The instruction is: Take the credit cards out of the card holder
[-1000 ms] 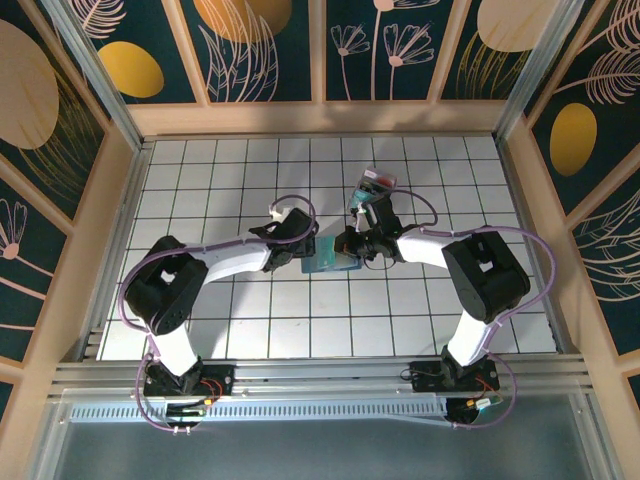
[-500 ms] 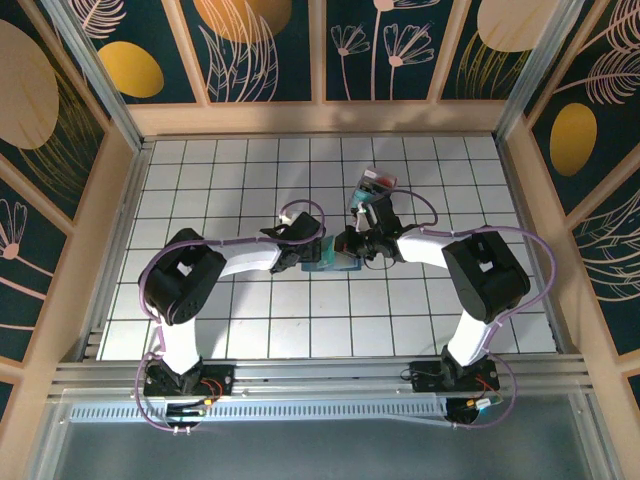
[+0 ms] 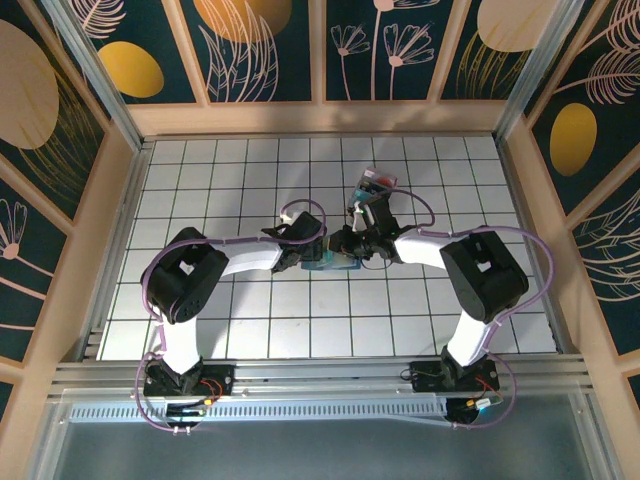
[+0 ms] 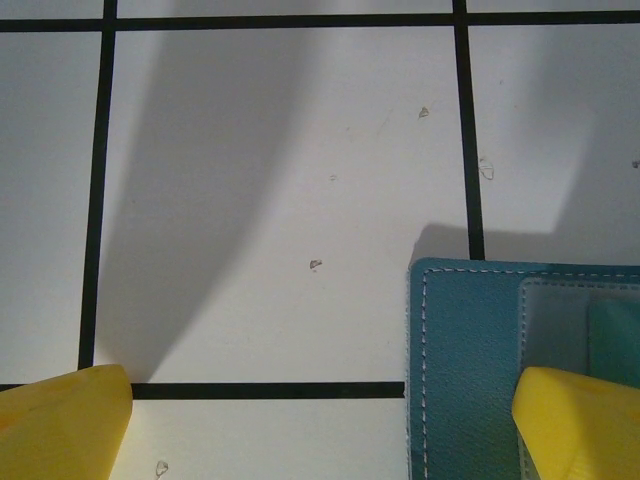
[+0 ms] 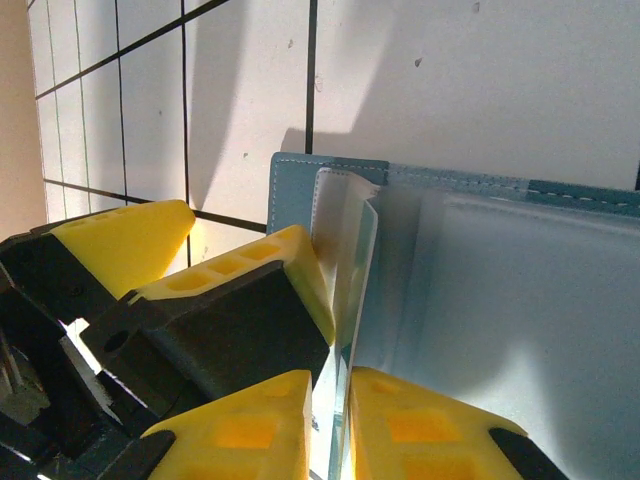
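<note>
The slate-blue card holder (image 3: 335, 264) lies open on the white grid table, between the two grippers. My left gripper (image 3: 312, 251) is wide open at its left edge. In the left wrist view (image 4: 320, 425) one yellow fingertip (image 4: 580, 425) sits over the card holder (image 4: 465, 370) and the other over bare table. My right gripper (image 3: 348, 245) (image 5: 335, 430) stands a narrow slit apart around a thin translucent sheet (image 5: 362, 260) rising from the holder's (image 5: 500, 300) pocket. I cannot tell whether it is a credit card or a flap. The left gripper's fingers (image 5: 290, 270) are beside that sheet.
A clear tray (image 3: 376, 183) with red and teal contents lies just behind the right gripper. Wooden walls (image 3: 105, 230) ring the table, and the arm bases stand along its near rail (image 3: 320, 375).
The left arm has swung right until its gripper reached the card holder's left edge. The right gripper's jaws have parted slightly around the thin sheet.
</note>
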`<state>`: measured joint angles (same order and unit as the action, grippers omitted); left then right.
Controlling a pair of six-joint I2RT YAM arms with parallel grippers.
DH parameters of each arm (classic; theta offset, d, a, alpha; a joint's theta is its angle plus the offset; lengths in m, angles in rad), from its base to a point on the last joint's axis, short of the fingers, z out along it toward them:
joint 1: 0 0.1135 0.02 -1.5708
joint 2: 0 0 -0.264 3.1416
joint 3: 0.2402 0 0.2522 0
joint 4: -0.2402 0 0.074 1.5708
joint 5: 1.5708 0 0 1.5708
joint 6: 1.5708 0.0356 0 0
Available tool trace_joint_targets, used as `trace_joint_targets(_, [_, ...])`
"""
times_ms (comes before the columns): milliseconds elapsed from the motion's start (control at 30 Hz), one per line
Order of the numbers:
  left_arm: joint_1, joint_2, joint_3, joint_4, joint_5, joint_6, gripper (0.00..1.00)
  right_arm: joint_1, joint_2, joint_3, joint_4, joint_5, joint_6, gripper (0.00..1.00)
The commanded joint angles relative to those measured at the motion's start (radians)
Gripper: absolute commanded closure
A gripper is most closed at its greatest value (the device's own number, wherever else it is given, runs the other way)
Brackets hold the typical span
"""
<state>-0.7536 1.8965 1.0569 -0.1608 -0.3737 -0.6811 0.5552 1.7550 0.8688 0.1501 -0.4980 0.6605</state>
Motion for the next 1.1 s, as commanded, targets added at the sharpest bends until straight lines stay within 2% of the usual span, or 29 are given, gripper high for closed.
trace_joint_targets(0, [-0.007, 0.059, -0.024, -0.032, 0.035, 0.0, 0.01, 0.022, 0.023, 0.022, 0.06, -0.026, 0.008, 0.82])
trace_joint_targets(167, [-0.007, 0.06, -0.025, -0.033, 0.038, -0.007, 0.01, 0.029, 0.04, 0.032, 0.069, -0.018, 0.013, 0.82])
trace_joint_targets(300, [-0.007, 0.055, -0.027, -0.037, 0.025, -0.015, 0.01, 0.031, 0.044, 0.038, 0.056, -0.002, 0.008, 0.88])
trace_joint_targets(600, [-0.004, 0.054, -0.039, -0.031, -0.008, -0.064, 0.01, 0.03, -0.001, 0.057, -0.098, 0.111, -0.051, 0.94])
trace_joint_targets(833, [0.006, 0.052, -0.021, -0.063, -0.071, -0.053, 0.01, 0.031, -0.053, 0.053, -0.191, 0.221, -0.081, 0.98])
trace_joint_targets(1067, [0.015, 0.078, 0.014, -0.082, -0.144, -0.02, 0.01, 0.031, -0.089, 0.075, -0.257, 0.271, -0.112, 0.99])
